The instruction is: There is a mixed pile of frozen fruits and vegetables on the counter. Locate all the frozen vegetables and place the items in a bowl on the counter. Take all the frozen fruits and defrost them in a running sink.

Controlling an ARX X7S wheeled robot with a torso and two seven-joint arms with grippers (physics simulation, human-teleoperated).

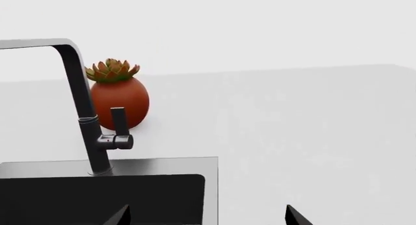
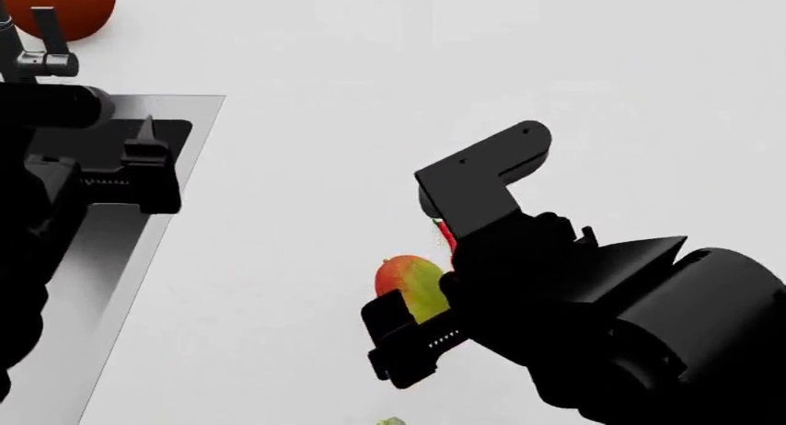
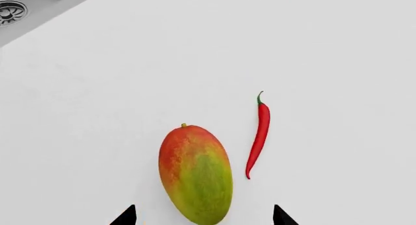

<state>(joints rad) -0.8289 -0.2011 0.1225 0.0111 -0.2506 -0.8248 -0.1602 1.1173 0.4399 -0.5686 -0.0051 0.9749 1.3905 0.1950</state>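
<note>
The mango (image 3: 196, 174), red, yellow and green, lies on the white counter (image 3: 338, 64), with the thin red chili (image 3: 258, 137) just beside it. My right gripper (image 3: 202, 217) is open above them, and the mango's green end sits between its fingertips (image 3: 126, 216). In the head view the right gripper (image 2: 445, 259) hovers over the mango (image 2: 411, 282) and the chili (image 2: 440, 234). My left gripper (image 1: 208, 220) is open and empty at the sink's (image 1: 162, 165) edge, below the dark faucet (image 1: 85, 108). A green sliver (image 2: 390, 421), perhaps the broccoli, shows at the frame's edge. The strawberry and the bowl are out of view.
A round red pot with a succulent (image 1: 118, 101) stands on the counter behind the faucet. The sink's drain (image 3: 11, 11) shows far from the mango. In the head view the left gripper (image 2: 142, 167) hangs over the steel basin (image 2: 110, 250).
</note>
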